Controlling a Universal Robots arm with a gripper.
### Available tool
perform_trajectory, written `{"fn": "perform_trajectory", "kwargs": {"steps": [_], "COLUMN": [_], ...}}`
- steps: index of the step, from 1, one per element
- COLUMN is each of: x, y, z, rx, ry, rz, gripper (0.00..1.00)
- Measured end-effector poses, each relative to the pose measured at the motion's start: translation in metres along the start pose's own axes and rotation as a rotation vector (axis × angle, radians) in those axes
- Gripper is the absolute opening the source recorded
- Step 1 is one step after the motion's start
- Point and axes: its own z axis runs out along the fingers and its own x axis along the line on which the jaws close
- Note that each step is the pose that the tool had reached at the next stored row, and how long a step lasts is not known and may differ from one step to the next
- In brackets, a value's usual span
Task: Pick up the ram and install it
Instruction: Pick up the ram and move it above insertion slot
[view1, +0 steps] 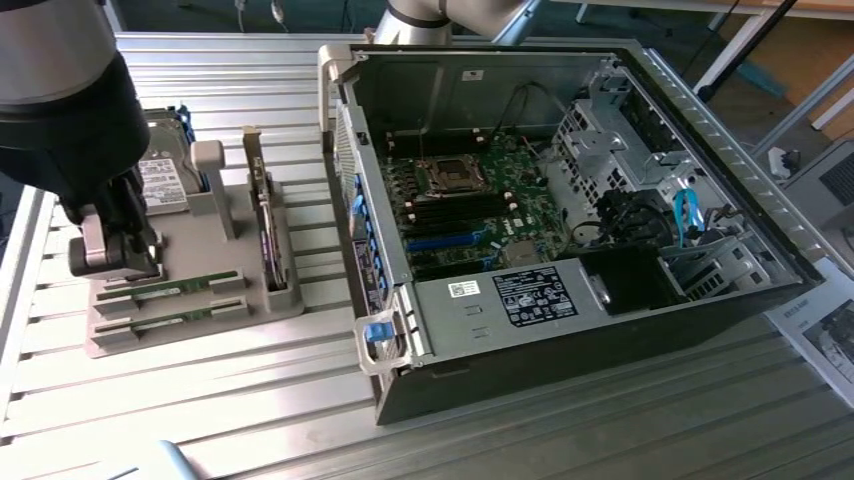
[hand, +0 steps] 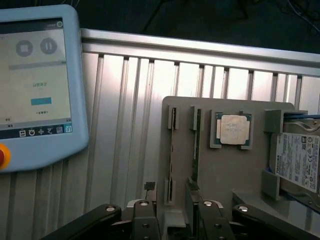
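Observation:
Two rams lie side by side in slots of a grey holder, one ram just behind the other ram. The wrist view shows them edge-on as thin strips, one ram beside the second ram. My gripper hangs over the holder's end toward the exterior view's left, close above the sticks. It is open, its two fingers spread apart with nothing between them. The motherboard with its black memory slots lies inside the open computer case.
On the holder also sit a silver processor chip, a hard drive and an upright dark expansion card. A teach pendant lies on the slatted metal table beside the holder. The case's walls stand high around the motherboard.

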Motion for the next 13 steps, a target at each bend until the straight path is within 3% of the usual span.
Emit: {"fn": "perform_trajectory", "kwargs": {"steps": [13], "x": [0.0], "y": [-0.0006], "z": [0.037], "rx": [-0.0001], "ry": [0.0019], "rz": [0.008], "gripper": [0.36]}}
